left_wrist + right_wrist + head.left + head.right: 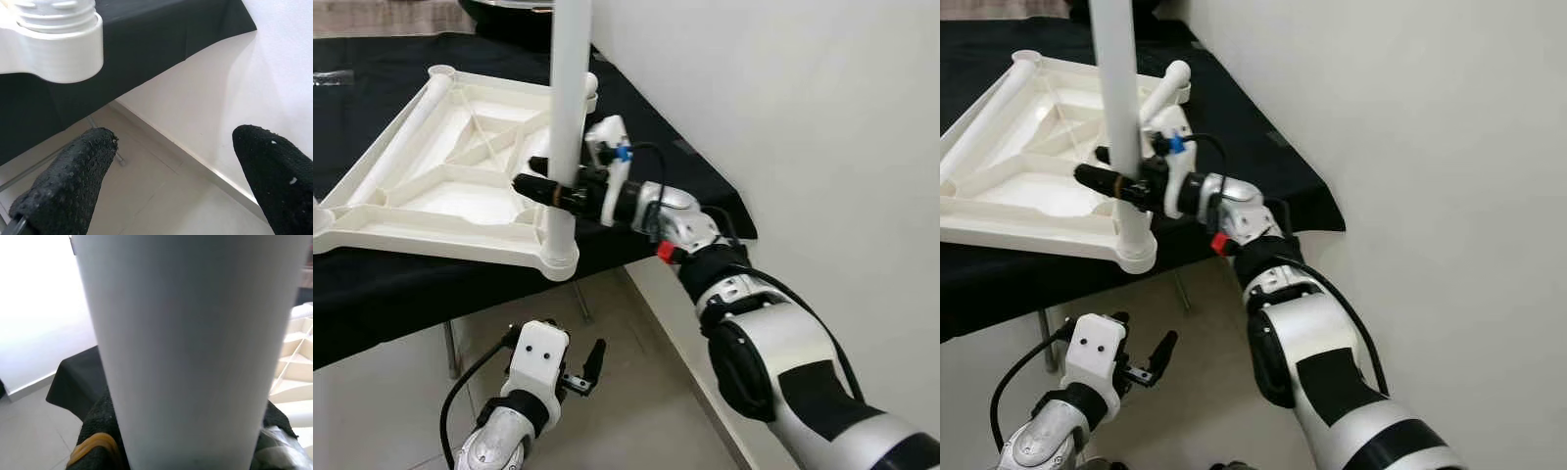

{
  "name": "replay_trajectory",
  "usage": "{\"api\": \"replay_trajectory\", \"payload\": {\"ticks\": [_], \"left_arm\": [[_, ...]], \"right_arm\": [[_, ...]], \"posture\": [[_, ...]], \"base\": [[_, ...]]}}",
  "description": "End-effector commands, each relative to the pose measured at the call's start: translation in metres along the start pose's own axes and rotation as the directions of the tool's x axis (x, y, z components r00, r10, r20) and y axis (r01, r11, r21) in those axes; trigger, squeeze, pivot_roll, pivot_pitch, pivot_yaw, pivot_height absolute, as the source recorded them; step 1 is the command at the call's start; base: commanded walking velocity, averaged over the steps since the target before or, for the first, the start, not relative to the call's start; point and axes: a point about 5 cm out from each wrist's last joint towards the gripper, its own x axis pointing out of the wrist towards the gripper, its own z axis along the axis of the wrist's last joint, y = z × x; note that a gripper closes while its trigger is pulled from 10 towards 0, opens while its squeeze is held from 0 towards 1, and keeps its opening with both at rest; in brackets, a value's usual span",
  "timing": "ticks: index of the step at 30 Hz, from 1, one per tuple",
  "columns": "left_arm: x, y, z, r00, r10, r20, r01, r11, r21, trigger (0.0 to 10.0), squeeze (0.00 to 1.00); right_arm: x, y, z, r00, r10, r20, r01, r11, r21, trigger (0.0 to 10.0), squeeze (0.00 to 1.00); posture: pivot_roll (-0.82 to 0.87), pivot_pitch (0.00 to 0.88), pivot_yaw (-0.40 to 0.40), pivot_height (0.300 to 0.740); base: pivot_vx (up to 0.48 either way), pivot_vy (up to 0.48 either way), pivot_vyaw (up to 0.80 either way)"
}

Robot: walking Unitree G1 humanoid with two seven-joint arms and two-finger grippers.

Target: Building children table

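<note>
At centre frame, right gripper (pixel 551 191) clenched around white table leg (pixel 568 108), long axis upright, lower end seated in near corner socket of upturned white tabletop (pixel 431 186) on black-draped table (pixel 372 284), upper end leaving the top edge. Lower left, left gripper (pixel 592 362) spread wide, grasping nothing, below table edge.

bright, even light | soft shadows | wrist close-ups blurred
</note>
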Motion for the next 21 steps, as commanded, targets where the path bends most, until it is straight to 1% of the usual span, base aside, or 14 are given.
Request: {"api": "replay_trajectory", "payload": {"ticks": [1,4,6,8,9,10,11,12,13,14,15,17,19,21], "left_arm": [[-0.001,-0.005,-0.003,1.000,-0.008,-0.012,0.008,1.000,-0.012,10.0,0.00],[-0.001,-0.005,-0.003,1.000,-0.008,-0.011,0.008,1.000,-0.013,10.0,0.00],[-0.002,-0.005,-0.003,1.000,-0.008,-0.012,0.008,1.000,-0.017,10.0,0.00],[-0.002,-0.005,-0.003,1.000,-0.008,-0.012,0.008,1.000,-0.017,10.0,0.00],[-0.002,-0.005,-0.003,1.000,-0.008,-0.014,0.008,1.000,-0.018,10.0,0.00],[-0.001,-0.005,-0.004,1.000,-0.010,-0.017,0.010,1.000,-0.019,10.0,0.00],[-0.001,-0.005,-0.004,1.000,-0.010,-0.017,0.010,1.000,-0.019,10.0,0.00],[-0.001,-0.005,-0.004,1.000,-0.012,-0.016,0.012,1.000,-0.020,10.0,0.00],[-0.001,-0.005,-0.004,1.000,-0.014,-0.016,0.014,1.000,-0.019,10.0,0.00],[-0.001,-0.005,-0.004,1.000,-0.014,-0.016,0.014,1.000,-0.018,10.0,0.00],[-0.001,-0.005,-0.003,1.000,-0.014,-0.015,0.014,1.000,-0.016,10.0,0.00],[-0.001,-0.005,-0.004,1.000,-0.013,-0.018,0.013,1.000,-0.012,10.0,0.00],[-0.001,-0.004,-0.004,1.000,-0.012,-0.020,0.011,1.000,-0.010,10.0,0.00],[-0.001,-0.004,-0.004,1.000,-0.012,-0.021,0.011,1.000,-0.009,10.0,0.00]], "right_arm": [[0.006,0.001,-0.006,0.995,-0.094,-0.021,0.094,0.995,0.015,0.0,0.00],[0.007,-0.001,-0.006,0.990,-0.136,-0.023,0.136,0.991,0.006,0.0,0.00],[0.003,-0.012,-0.010,0.933,-0.355,-0.054,0.355,0.935,-0.005,0.0,0.00],[0.003,-0.012,-0.010,0.933,-0.355,-0.054,0.355,0.935,-0.005,0.0,0.00],[-0.003,-0.021,-0.013,0.863,-0.499,-0.078,0.498,0.866,-0.034,0.0,0.00],[-0.016,-0.033,-0.018,0.729,-0.675,-0.110,0.676,0.736,-0.036,0.0,0.00],[-0.016,-0.033,-0.018,0.729,-0.675,-0.110,0.676,0.736,-0.036,0.0,0.00],[-0.031,-0.044,-0.023,0.568,-0.812,-0.131,0.817,0.576,-0.025,0.0,0.00],[-0.042,-0.050,-0.027,0.440,-0.886,-0.149,0.895,0.446,-0.009,0.0,0.00],[-0.050,-0.053,-0.030,0.336,-0.927,-0.166,0.941,0.337,0.023,0.0,0.00],[-0.055,-0.053,-0.031,0.266,-0.950,-0.165,0.964,0.263,0.039,0.0,0.00],[-0.057,-0.053,-0.031,0.207,-0.966,-0.156,0.978,0.198,0.070,0.0,0.00],[-0.056,-0.052,-0.030,0.193,-0.969,-0.154,0.980,0.183,0.080,0.0,0.00],[-0.053,-0.051,-0.028,0.199,-0.969,-0.143,0.978,0.187,0.091,0.0,0.00]], "posture": [[0.13,0.108,-0.185,0.740],[0.13,0.108,-0.185,0.740],[0.13,0.108,-0.183,0.740],[0.13,0.108,-0.183,0.740],[0.13,0.106,-0.183,0.740],[0.12,0.104,-0.180,0.740],[0.12,0.104,-0.180,0.740],[0.12,0.101,-0.178,0.740],[0.12,0.101,-0.180,0.740],[0.12,0.100,-0.180,0.740],[0.13,0.100,-0.179,0.740],[0.13,0.100,-0.179,0.740],[0.13,0.100,-0.179,0.740],[0.13,0.101,-0.178,0.740]], "base": [[0.000,0.000,0.00],[0.000,0.000,0.00],[0.000,0.000,0.00],[0.000,0.000,0.00],[0.000,0.000,0.00],[0.000,0.000,0.00],[0.000,0.000,0.00],[0.000,0.000,0.00],[0.000,0.000,0.00],[0.000,0.000,0.00],[0.000,0.000,0.00],[0.000,0.000,0.00],[0.000,0.000,0.00],[0.000,0.000,0.00]]}}
